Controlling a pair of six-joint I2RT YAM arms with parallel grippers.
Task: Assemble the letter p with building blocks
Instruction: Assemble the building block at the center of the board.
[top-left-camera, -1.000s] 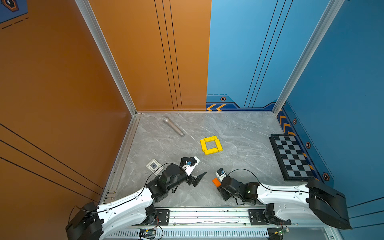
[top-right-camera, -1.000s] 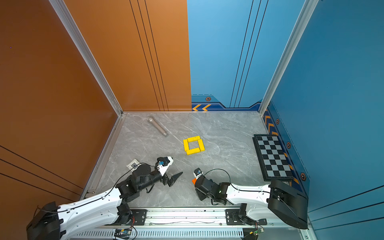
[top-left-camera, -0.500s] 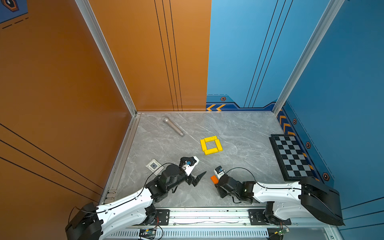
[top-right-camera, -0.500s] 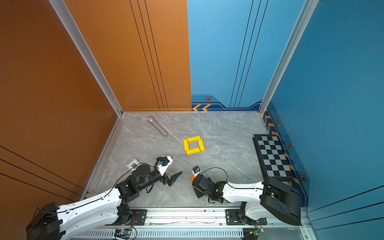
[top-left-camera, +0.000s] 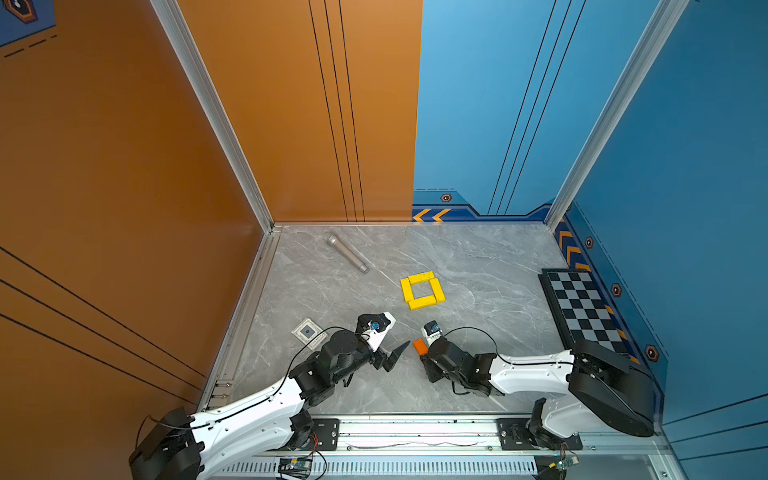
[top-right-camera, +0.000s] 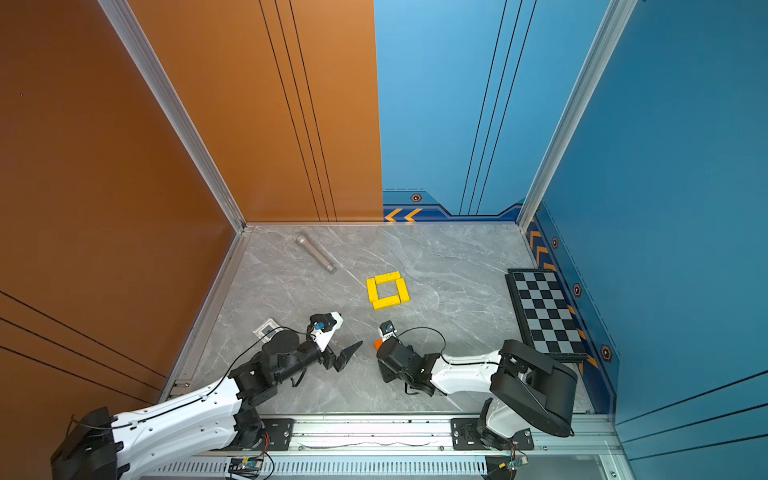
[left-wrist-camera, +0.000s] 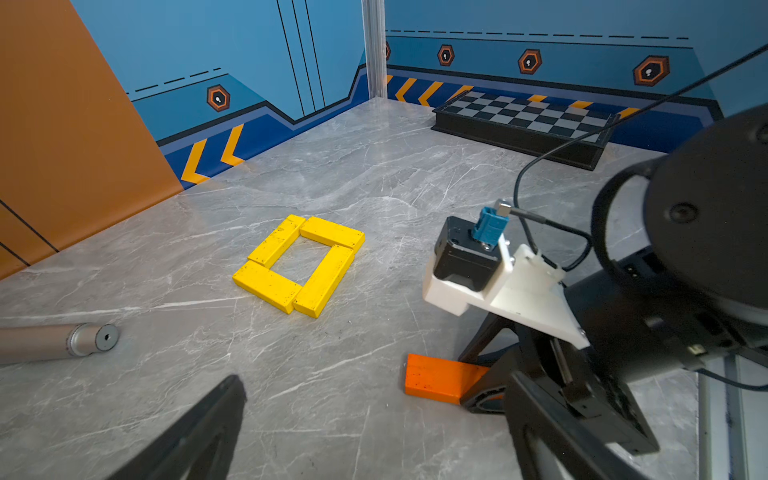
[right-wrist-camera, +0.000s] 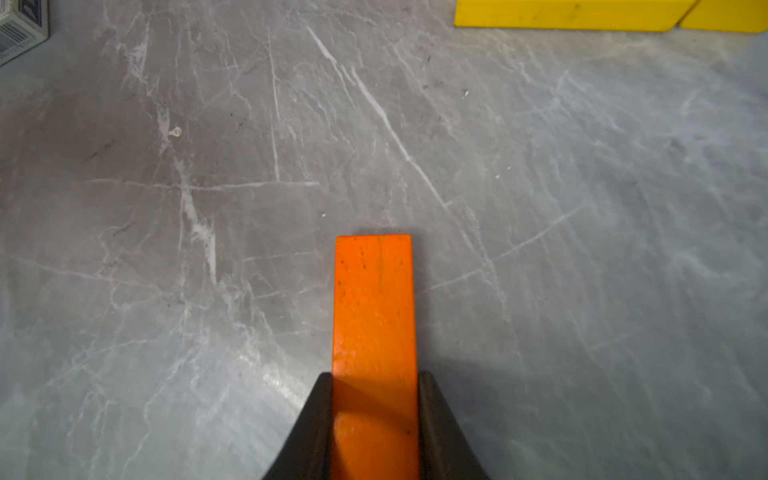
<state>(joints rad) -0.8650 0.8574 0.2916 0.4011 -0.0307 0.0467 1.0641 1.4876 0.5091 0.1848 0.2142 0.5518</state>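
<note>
I'm working in a robot test cell: orange wall panels (top-left-camera: 124, 166) left, blue wall panels (top-left-camera: 685, 166) right, aluminium corner posts (top-left-camera: 214, 114), a marble-look floor (top-left-camera: 478, 257), a mounting rail (top-left-camera: 415, 432) along the near edge.

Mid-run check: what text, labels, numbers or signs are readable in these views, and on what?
No word or number is readable anywhere.
Small grey tile: barcode-like stripes and dark print, cut off by the frame, too blurred to read.
Hexagon emblems on the blue wall: keyhole-like symbol, no letters.
Yellow chevrons along its base: arrows only.
Chessboard: no markings visible beyond its squares.
</note>
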